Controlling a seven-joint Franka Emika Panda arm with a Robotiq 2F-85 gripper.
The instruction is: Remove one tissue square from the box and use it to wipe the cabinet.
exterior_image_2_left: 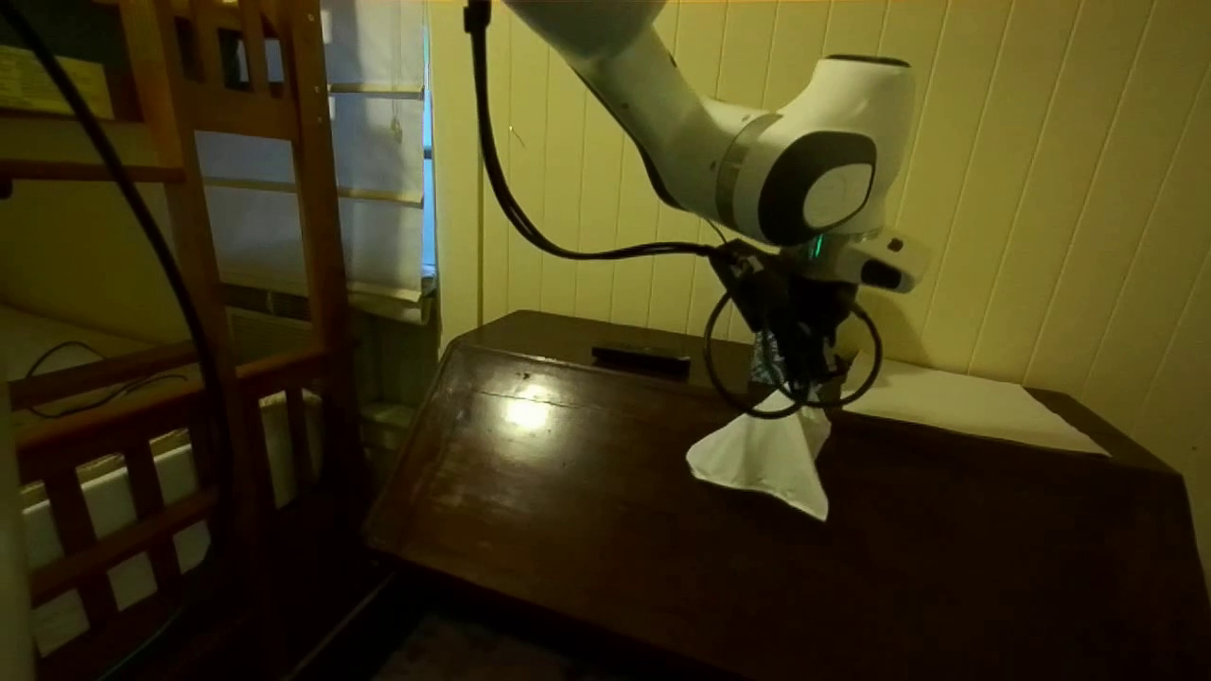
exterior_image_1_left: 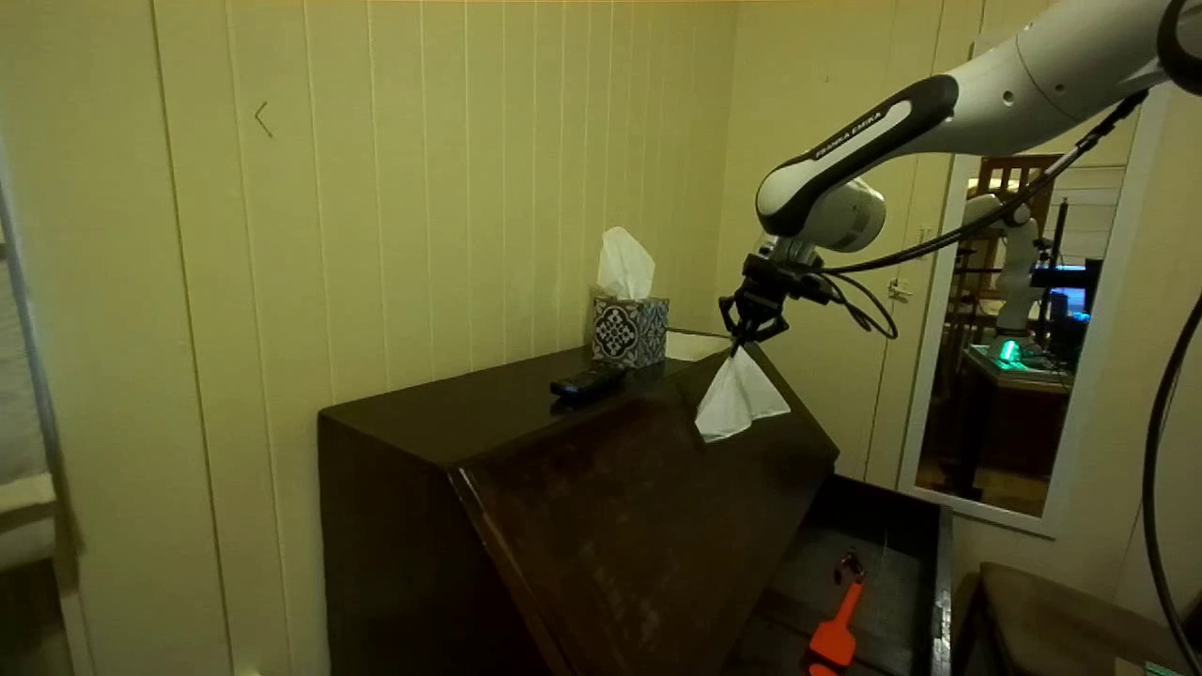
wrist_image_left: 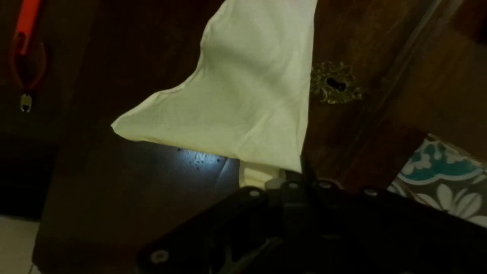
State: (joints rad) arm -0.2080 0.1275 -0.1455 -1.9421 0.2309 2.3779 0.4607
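My gripper (exterior_image_1_left: 738,344) is shut on a white tissue square (exterior_image_1_left: 737,402), which hangs from the fingertips over the slanted front of the dark wooden cabinet (exterior_image_1_left: 610,535). In an exterior view the gripper (exterior_image_2_left: 800,386) partly hides behind its cables, and the tissue (exterior_image_2_left: 771,459) spreads out below it. I cannot tell whether its lower edge touches the wood. In the wrist view the tissue (wrist_image_left: 258,83) fans out beyond the closed fingers (wrist_image_left: 302,178). The patterned tissue box (exterior_image_1_left: 629,332) stands on the cabinet top with another tissue (exterior_image_1_left: 624,265) sticking up. In an exterior view the arm mostly hides the box (exterior_image_2_left: 766,359).
A black remote (exterior_image_1_left: 589,383) lies on the cabinet top near the box. A white sheet (exterior_image_2_left: 965,405) lies on the top near the wall. An open drawer (exterior_image_1_left: 941,587) at the cabinet's side holds an orange tool (exterior_image_1_left: 834,640). A brass keyhole plate (wrist_image_left: 335,83) sits on the front.
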